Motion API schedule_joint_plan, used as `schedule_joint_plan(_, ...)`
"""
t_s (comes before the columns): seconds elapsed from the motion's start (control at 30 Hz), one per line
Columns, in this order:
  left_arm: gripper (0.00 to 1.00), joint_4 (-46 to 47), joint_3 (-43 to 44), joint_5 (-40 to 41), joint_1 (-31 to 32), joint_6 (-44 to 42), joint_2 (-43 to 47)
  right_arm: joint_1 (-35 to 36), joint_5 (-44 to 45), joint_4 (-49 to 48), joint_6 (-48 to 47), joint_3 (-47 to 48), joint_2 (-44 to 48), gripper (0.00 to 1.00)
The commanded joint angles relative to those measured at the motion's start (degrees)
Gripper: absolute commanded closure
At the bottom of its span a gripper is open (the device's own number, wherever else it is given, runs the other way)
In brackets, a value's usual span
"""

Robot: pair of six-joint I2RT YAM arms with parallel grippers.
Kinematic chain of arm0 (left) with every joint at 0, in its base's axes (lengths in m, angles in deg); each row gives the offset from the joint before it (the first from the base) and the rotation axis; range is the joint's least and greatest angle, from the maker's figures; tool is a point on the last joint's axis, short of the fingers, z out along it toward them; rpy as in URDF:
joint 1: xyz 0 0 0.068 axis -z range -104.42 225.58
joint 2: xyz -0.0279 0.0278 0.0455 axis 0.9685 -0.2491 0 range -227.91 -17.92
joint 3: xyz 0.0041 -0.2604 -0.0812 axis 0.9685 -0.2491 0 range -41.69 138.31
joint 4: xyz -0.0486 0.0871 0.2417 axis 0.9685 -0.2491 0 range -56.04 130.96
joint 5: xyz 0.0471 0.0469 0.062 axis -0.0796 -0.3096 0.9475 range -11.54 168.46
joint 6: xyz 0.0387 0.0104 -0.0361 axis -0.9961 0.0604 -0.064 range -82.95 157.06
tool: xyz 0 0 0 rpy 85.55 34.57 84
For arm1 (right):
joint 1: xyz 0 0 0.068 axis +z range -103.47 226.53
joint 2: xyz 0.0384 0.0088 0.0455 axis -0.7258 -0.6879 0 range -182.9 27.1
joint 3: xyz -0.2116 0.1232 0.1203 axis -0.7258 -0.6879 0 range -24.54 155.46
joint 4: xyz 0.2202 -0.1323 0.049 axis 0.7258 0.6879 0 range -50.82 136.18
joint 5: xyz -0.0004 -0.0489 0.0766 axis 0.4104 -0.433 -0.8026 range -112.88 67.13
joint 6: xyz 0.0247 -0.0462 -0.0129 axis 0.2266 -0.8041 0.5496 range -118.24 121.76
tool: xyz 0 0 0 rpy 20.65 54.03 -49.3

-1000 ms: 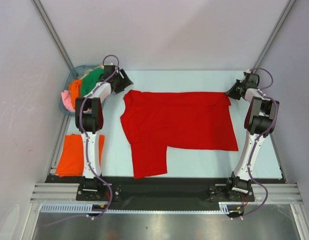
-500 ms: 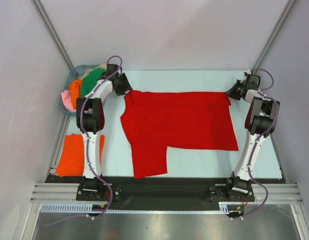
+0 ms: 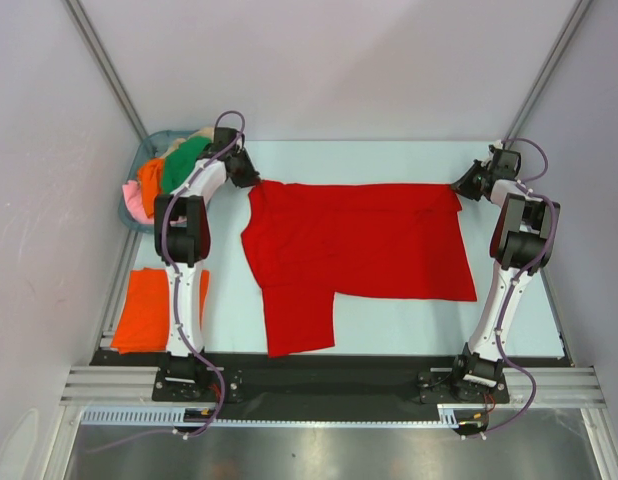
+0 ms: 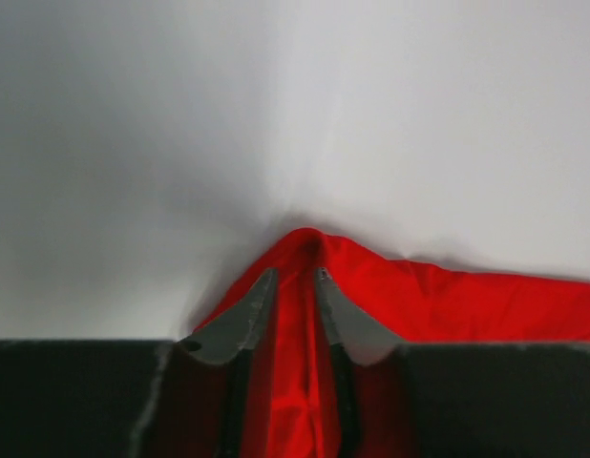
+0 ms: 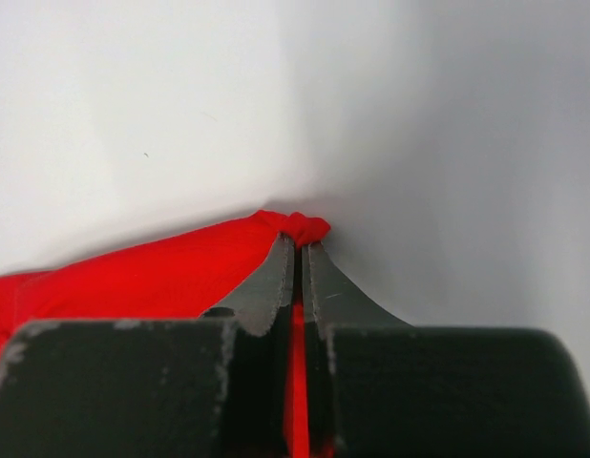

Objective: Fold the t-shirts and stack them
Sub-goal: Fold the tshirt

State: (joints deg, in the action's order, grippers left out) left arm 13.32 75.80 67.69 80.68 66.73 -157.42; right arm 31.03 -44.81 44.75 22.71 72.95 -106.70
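Pinching only the far-right corner of the red t-shirt [image 3: 359, 240] right now.

- Left tool [image 3: 251, 180]: at the shirt's far-left corner. In the wrist view [image 4: 295, 286] the fingers [image 4: 245, 320] sit close together, a narrow gap packed with a fold of red cloth. The cloth tents up into a peak just past the tips. Reads as not clamped on the fabric.
- Right tool [image 3: 461, 186]: at the far-right corner. In the wrist view [image 5: 300, 256] the fingers [image 5: 266, 286] are nearly touching, with only a thin strip of red between them and a small bunched knot of cloth at the tips. Firmly closed on the shirt.
- Red t-shirt: lies spread flat on the pale worktop [image 3: 389, 160], mid-worktop between the two arms. The far edge runs roughly straight from tool to tool. One flap of it extends toward the near edge on the left side.
- Orange t-shirt [image 3: 147, 310]: folded flat at the near-left of the worktop, partly behind the left arm, well apart from the red one.
- Basket [image 3: 149, 145]: far-left corner, just beside the left tool. It holds a loose pile of shirts: green [image 3: 184, 158], orange [image 3: 149, 180], pink [image 3: 134, 205] and beige [image 3: 194, 135] on top at the far side.
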Motion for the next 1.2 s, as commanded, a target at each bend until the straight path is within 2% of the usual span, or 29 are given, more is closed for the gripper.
schedule_joint_plan(0.0, 0.72, 2.32, -1.99, 1.36, -0.09, -1.1, 3.62, -0.4, 1.89, 1.29, -0.82, -1.16, -0.76, 1.0)
schedule_joint_plan(0.03, 0.57, 2.93, -2.61, 1.45, -0.09, -1.37, 4.23, -0.4, 1.81, 1.29, -0.82, -1.16, -0.76, 1.0)
schedule_joint_plan(0.13, 0.3, 6.26, -6.21, 0.84, -0.01, -2.86, 6.96, -0.4, 1.63, 1.12, -0.82, -1.17, -0.85, 1.0)
schedule_joint_plan(0.3, 0.25, 6.37, -4.82, -0.83, 0.43, -4.71, 6.0, -0.4, 1.37, 1.12, -0.82, -1.16, -0.85, 1.0)
schedule_joint_plan(0.43, 0.23, 2.43, -1.57, -0.14, 0.61, -4.45, 2.93, -0.49, 1.02, 0.94, -0.91, -1.43, -0.68, 1.0)
schedule_joint_plan(0.6, 0.3, -1.8, 4.41, -0.66, 1.4, -5.59, -0.68, -0.58, 0.67, 0.5, -0.65, -1.52, -0.76, 1.0)
schedule_joint_plan(0.63, 0.37, -2.15, 4.93, -0.92, 1.4, -5.5, -1.47, -0.58, 0.66, 0.5, -0.65, -1.43, -0.85, 1.0)
schedule_joint_plan(0.7, 0.41, -2.68, 6.51, -1.28, 1.4, -5.33, -2.26, -0.58, 0.66, 0.59, -0.73, -1.43, -0.76, 1.0)
schedule_joint_plan(0.73, 0.47, -3.55, 7.3, -1.54, 1.4, -5.33, -2.79, -0.58, 0.66, 0.59, -0.74, -1.43, -0.76, 1.0)
schedule_joint_plan(0.8, 0.53, -4.79, 9.32, -2.76, 1.4, -5.06, -4.19, -0.58, 0.58, 0.59, -0.74, -1.6, -0.76, 1.0)
schedule_joint_plan(0.9, 0.45, -5.06, 9.16, -1.64, 1.66, -5.58, -3.76, -0.58, 0.49, 0.41, -0.74, -1.43, -0.76, 1.0)
schedule_joint_plan(0.97, 0.45, -5.23, 8.72, -0.58, 2.01, -6.64, -3.15, -0.66, 0.31, 0.5, -0.65, -1.51, -0.85, 1.0)
schedule_joint_plan(1.1, 0.55, -6.37, 8.63, 0.3, 2.02, -7.43, -3.32, -0.75, 0.23, 0.24, -0.56, -1.52, -0.76, 1.0)
schedule_joint_plan(1.17, 0.65, -6.29, 8.89, -0.13, 2.02, -7.78, -3.58, -0.75, 0.14, 0.24, -0.56, -1.6, -0.76, 1.0)
